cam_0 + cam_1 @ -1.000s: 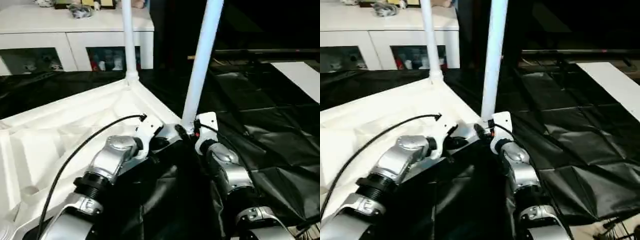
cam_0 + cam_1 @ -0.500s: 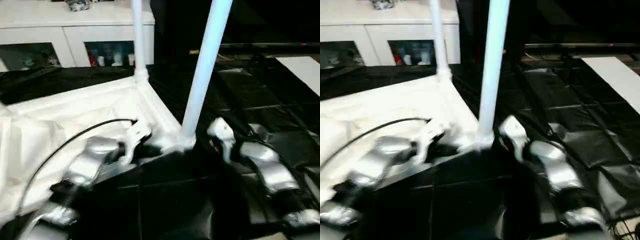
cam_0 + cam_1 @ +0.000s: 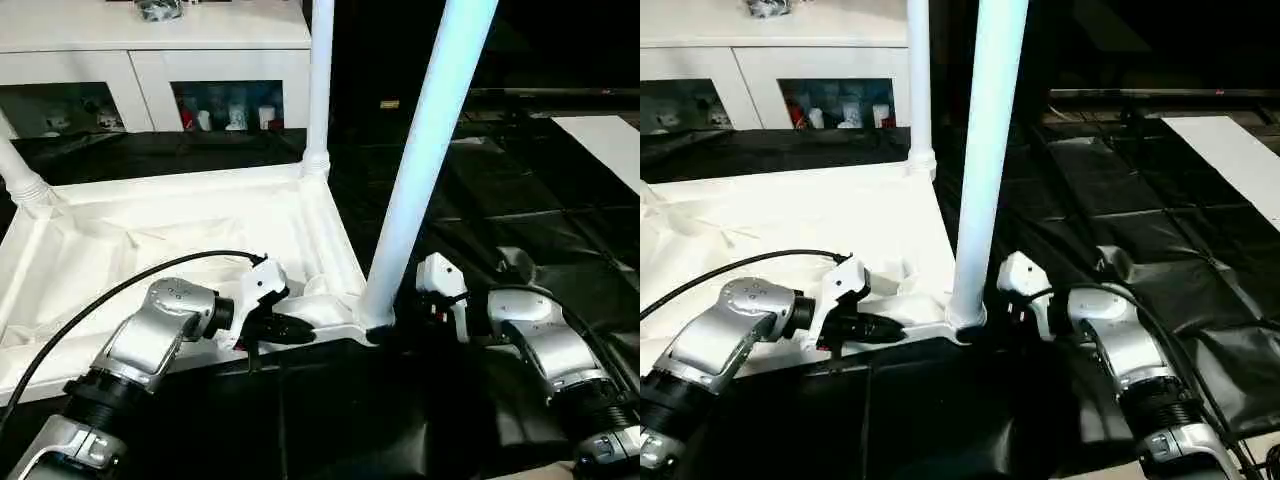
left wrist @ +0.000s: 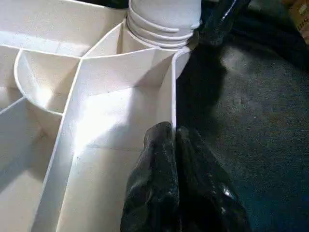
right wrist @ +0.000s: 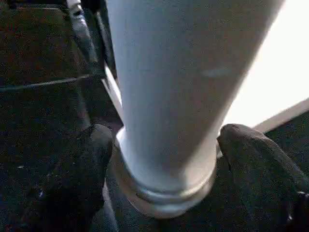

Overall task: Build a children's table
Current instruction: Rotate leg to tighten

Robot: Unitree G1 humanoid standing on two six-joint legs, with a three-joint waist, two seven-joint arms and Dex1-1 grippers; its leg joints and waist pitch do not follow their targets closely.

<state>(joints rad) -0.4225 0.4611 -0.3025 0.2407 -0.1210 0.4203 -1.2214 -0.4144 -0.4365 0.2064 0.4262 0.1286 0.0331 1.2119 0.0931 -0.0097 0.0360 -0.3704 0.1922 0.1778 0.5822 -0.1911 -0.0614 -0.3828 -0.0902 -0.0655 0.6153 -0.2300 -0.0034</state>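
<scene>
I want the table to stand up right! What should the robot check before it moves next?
1. Near leg upright in its corner socket: ok.
2. Far leg in its socket: ok.
3. Right gripper open, a finger on each side of the near leg's base: ok.
4. Left gripper shut at the tabletop rim: ok.
5. Near leg pushed fully home: cannot tell.
6. Fourth leg fitted: cannot tell.

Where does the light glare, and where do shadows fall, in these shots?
Left wrist view: strong light whitens the ribbed tabletop, its curved pocket dimmer. Right wrist view: glare blanks the corner behind the near leg. Left eye view: the black floor sheet shows soft sheen.
</scene>
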